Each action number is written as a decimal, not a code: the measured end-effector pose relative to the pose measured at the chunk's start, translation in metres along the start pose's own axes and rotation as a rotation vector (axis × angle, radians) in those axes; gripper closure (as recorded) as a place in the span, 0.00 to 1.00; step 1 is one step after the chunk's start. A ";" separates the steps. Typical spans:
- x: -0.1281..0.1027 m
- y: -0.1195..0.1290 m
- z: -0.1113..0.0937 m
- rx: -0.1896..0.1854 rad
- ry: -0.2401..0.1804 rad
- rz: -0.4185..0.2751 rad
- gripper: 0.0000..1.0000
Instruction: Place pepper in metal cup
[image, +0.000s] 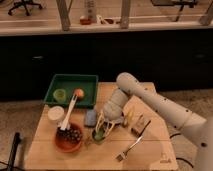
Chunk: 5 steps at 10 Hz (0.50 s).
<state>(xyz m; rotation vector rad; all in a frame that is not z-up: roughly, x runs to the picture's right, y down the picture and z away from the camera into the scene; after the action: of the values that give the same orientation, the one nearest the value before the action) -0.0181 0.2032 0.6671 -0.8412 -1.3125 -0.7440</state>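
Holding still is the step in hand. The gripper (102, 128), lower centre of the frame, stands clenched on what appears to be the pepper (98, 134), a green patch at its fingertips. A dark rim directly beneath reads as the metal cup (96, 138), just right of the terracotta bowl (62, 145); this cannot be confirmed.

Procedure, as I judge it: centre the pepper over the rim, descend vertically until it sits inside the wall, then release and lift straight up, keeping off the white utensil (70, 111) to the left.

Count, largest first:
- one table (95, 157)
- one green tray (72, 76)
- one terracotta bowl
- one white cup (55, 114)
- one pale green cup (59, 94)
- one metal cup
- one fork (129, 148)
- one orange-red fruit (78, 93)
- one pepper
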 end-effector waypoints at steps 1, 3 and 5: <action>-0.002 0.000 0.003 -0.022 -0.011 0.011 1.00; -0.006 0.000 0.012 -0.076 -0.038 0.039 1.00; -0.008 0.002 0.020 -0.117 -0.066 0.060 1.00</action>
<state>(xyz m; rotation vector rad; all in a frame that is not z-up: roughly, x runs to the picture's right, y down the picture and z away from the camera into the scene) -0.0277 0.2214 0.6604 -1.0023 -1.3066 -0.7570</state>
